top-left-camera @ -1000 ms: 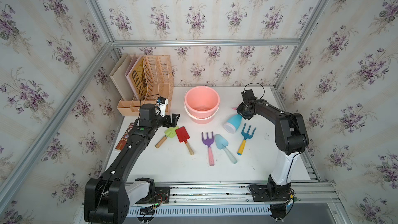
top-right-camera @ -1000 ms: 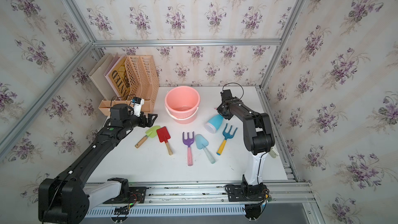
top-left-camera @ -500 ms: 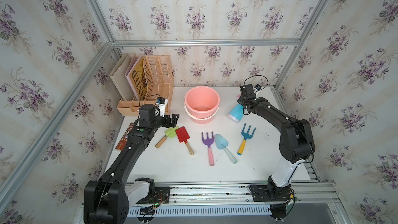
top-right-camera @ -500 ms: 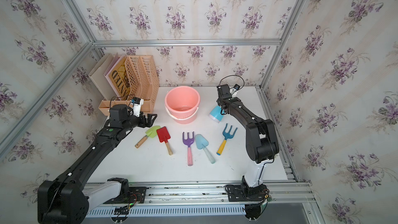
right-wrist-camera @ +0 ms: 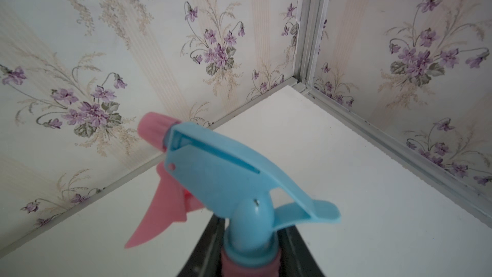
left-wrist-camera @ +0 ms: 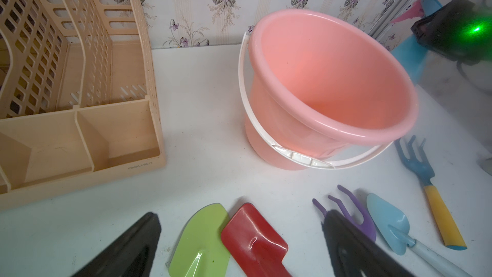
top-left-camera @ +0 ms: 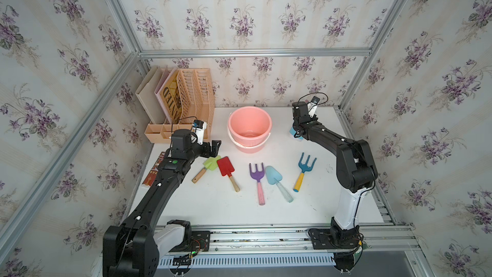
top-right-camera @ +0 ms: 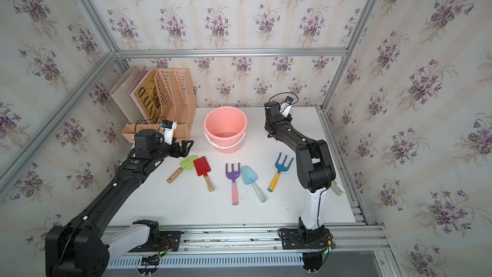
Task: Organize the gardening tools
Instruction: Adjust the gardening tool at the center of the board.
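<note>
The right claw (right-wrist-camera: 250,259) is clamped on the neck of the blue spray bottle (right-wrist-camera: 234,171), right of the pink bucket (top-left-camera: 247,144), while the left claw (left-wrist-camera: 242,218) hangs spread apart by the lime spade (left-wrist-camera: 199,243) on the counter's (top-left-camera: 207,203) left.

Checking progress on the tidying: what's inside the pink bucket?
Nothing shows inside the pink bucket: floor and far wall look bare. The near inner wall hides behind the rim.

Five tools lie flat in a row on the worktop (top-left-camera: 213,203), heads rearward: lime spade (top-left-camera: 211,163) touching red spade (top-left-camera: 225,167), purple fork (top-left-camera: 257,175), light-blue trowel (top-left-camera: 273,175), blue fork (top-left-camera: 306,165). The blue spray bottle (right-wrist-camera: 226,171), pink trigger, is upright, gripped at the neck.
</note>
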Controlling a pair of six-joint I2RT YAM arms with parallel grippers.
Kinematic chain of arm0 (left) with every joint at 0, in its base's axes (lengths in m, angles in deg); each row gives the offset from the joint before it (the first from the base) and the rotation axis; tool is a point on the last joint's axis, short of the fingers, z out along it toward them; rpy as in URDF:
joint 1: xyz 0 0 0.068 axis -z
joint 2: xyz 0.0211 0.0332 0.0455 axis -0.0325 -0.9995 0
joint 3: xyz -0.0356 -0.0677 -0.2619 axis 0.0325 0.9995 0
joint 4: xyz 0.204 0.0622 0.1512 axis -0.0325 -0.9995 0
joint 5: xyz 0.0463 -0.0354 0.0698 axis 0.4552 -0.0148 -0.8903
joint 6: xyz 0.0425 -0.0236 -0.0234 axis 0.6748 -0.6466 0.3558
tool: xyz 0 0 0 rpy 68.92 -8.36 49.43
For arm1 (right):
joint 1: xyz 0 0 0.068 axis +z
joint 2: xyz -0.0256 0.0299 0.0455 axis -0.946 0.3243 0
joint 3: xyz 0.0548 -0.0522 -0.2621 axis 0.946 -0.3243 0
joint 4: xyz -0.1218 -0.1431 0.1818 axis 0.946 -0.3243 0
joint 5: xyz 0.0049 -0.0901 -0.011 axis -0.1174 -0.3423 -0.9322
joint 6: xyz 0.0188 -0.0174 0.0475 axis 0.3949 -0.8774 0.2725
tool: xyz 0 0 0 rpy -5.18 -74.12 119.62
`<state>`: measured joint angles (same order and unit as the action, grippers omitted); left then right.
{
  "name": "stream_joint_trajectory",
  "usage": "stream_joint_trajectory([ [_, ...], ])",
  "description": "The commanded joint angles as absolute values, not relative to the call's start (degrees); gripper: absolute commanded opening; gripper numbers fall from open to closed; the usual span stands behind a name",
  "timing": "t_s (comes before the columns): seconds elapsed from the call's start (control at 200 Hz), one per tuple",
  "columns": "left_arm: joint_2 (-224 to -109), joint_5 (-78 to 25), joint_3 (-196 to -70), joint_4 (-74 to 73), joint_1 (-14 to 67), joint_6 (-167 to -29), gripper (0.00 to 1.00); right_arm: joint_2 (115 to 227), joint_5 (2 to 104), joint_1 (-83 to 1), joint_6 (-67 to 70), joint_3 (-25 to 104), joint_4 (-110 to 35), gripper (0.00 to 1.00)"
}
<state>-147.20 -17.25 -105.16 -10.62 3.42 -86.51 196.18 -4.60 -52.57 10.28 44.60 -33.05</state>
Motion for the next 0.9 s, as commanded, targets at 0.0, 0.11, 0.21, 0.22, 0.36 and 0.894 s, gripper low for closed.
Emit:
stream_joint_trajectory([
  [0.0, -147.0, -17.6, -104.9, -9.7, 3.5, -86.1, 0.99, 198.4, -9.7, -52.3, 4.9, 46.0, -23.6, 0.00],
  [0.11, -147.1, -17.6, -104.8, -9.6, 3.5, -85.9, 0.99, 201.2, -11.7, -51.9, 0.9, 47.2, -17.6, 0.00],
  [0.21, -147.5, -17.5, -104.5, -8.6, 3.5, -86.2, 0.99, 203.4, -13.5, -51.1, -3.8, 46.6, -9.6, 0.00],
  [0.22, -147.5, -17.5, -104.5, -8.5, 3.5, -86.2, 0.99, 203.5, -13.5, -51.1, -4.2, 46.4, -9.0, 0.00],
  [0.36, -147.9, -17.3, -104.6, -8.3, 3.6, -86.1, 0.99, 207.5, -14.9, -50.4, -9.7, 47.5, -1.4, 0.00],
  [0.894, -145.5, -19.5, -103.6, -8.2, 3.6, -85.2, 0.99, 218.6, -17.7, -50.1, -26.5, 56.3, 14.1, 0.00],
])
